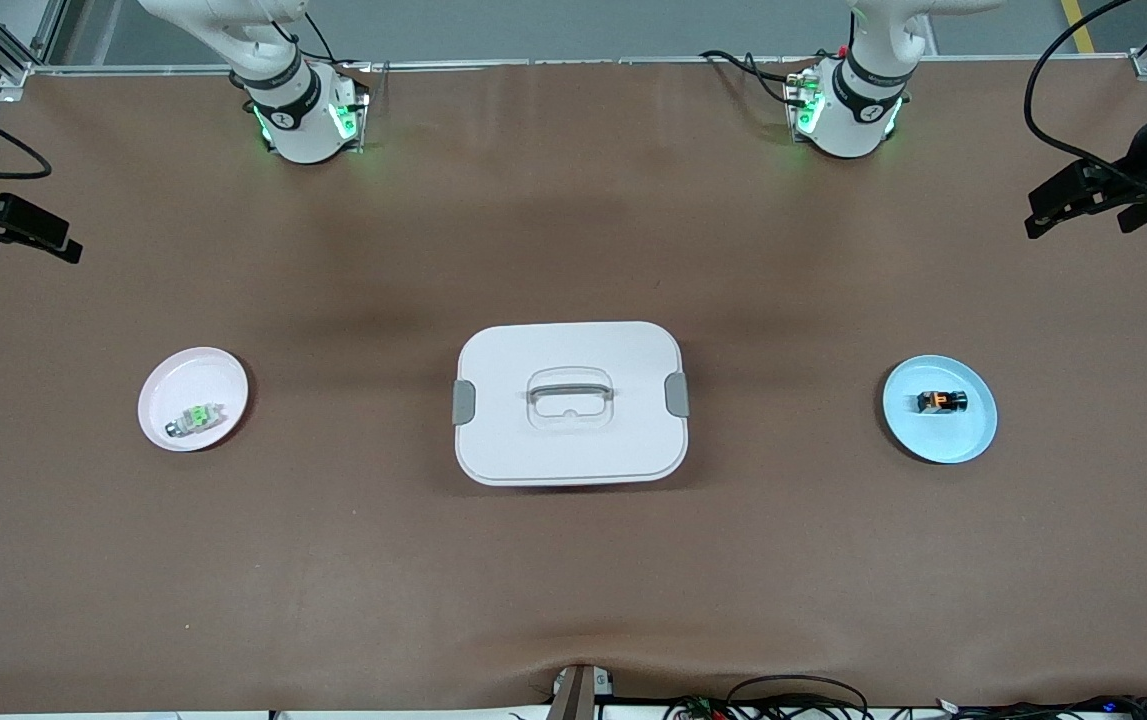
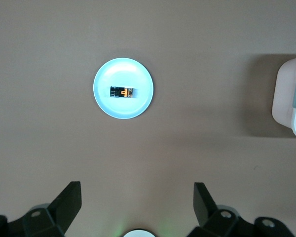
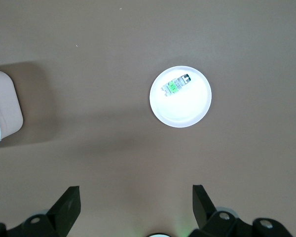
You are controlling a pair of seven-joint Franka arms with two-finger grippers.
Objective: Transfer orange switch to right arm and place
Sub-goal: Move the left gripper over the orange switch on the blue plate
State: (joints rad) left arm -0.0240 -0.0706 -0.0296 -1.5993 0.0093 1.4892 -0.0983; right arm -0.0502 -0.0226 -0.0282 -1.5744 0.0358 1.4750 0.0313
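The orange switch (image 1: 941, 402), a tiny black block with an orange part, lies on a light blue plate (image 1: 933, 445) toward the left arm's end of the table. In the left wrist view the switch (image 2: 123, 92) rests in the middle of that plate (image 2: 123, 111), well clear of my left gripper (image 2: 137, 190), which hangs open and empty high over the table. In the front view the left gripper (image 1: 1048, 210) is at the table's edge. The right arm's gripper (image 1: 53, 240) hovers open and empty at the other end, and shows the same in its own wrist view (image 3: 136, 192).
A white lidded box (image 1: 570, 400) with a grey handle and side clips sits mid-table, between the two plates. A pink plate (image 1: 168, 385) toward the right arm's end holds a pale switch with a green part (image 1: 195, 418). Bare brown table surrounds everything.
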